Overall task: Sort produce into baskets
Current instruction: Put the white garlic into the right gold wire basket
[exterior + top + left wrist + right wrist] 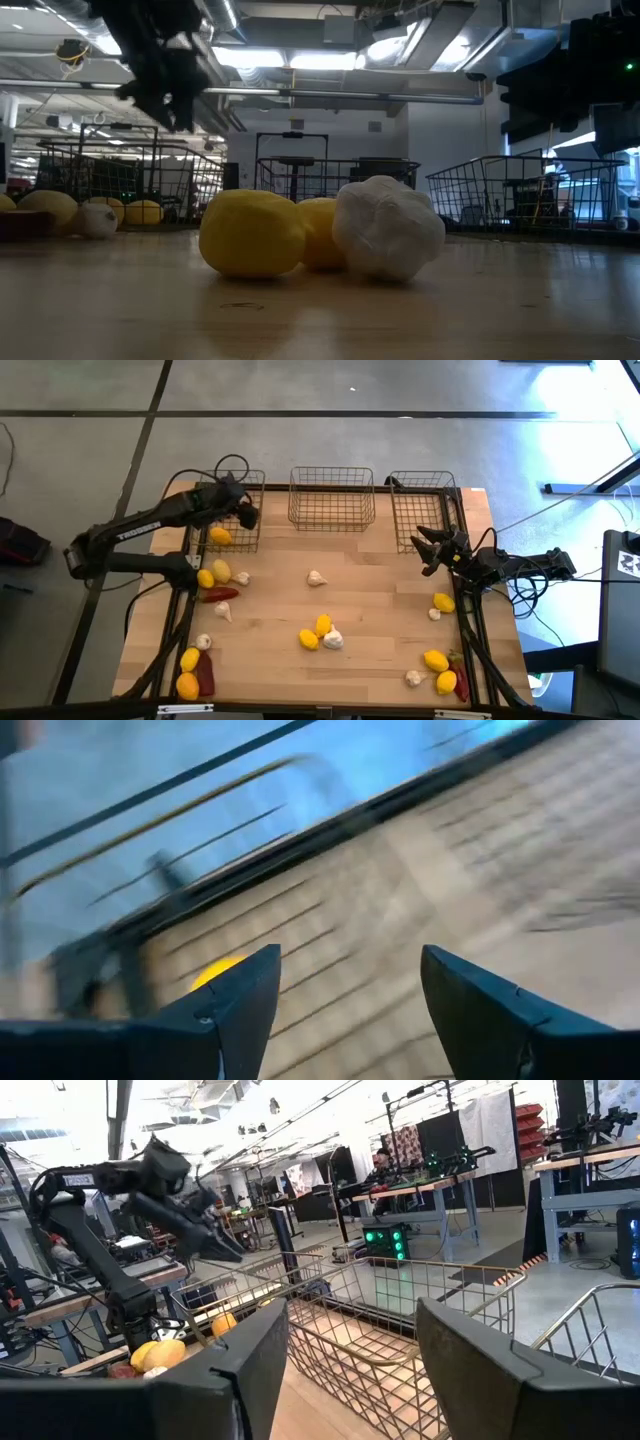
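White lettering "TROSSEN" runs along the left arm (135, 532). Produce on the wooden tabletop (380, 590): round yellow lemons, whitish ridged garlic bulbs, slim dark red chilies, lying in scattered clusters. Three dark wire-mesh baskets stand along the far edge; the left basket (228, 510) contains one lemon (221, 536). Left end effector (247, 515) over that basket, fingers spread, empty. Right end effector (428, 548) before the right basket (425, 510), fingers apart, empty.
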